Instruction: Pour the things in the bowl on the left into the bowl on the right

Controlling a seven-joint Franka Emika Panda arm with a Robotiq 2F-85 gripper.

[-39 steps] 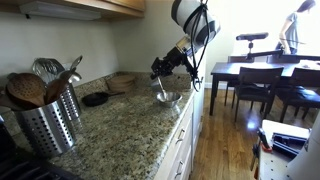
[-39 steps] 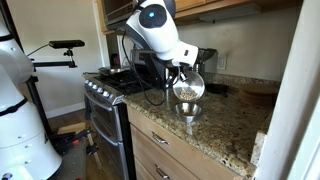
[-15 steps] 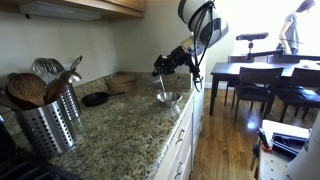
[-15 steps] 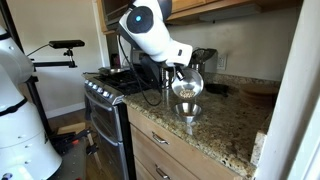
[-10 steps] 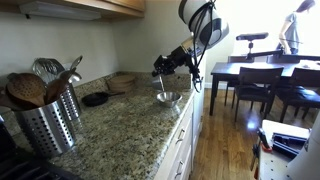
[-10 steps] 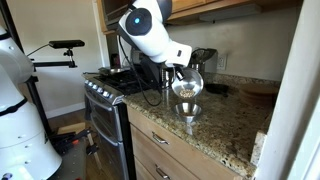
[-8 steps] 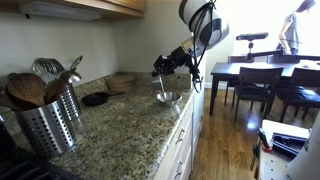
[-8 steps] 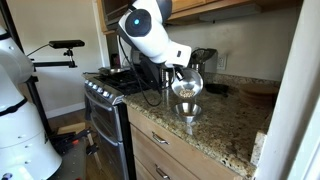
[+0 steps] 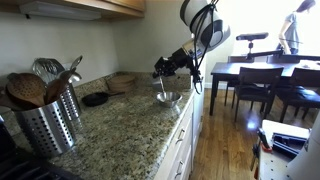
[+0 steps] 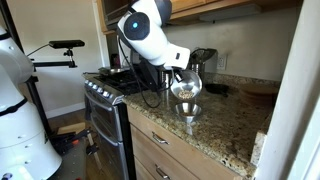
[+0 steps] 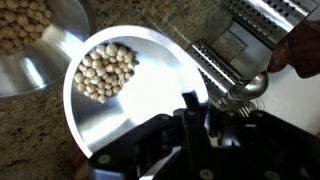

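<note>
gripper (image 11: 190,110) is pinching the tilted bowl's (image 11: 160,85) near rim, jaws pressed together | chickpeas (image 11: 105,68) are lying at its far lip | receiving bowl (image 11: 42,72) is sitting beyond, below | risk: tipping fast or off-centre could be scattering chickpeas onto the counter (image 11: 35,140)

Pale beige chickpeas (image 11: 105,68) lie in a shiny silver bowl (image 11: 170,90), a second silver bowl (image 11: 35,78) sits at ten o'clock of it, the counter (image 11: 40,140) is speckled brown-grey, and the gripper (image 11: 200,108) is black.
</note>
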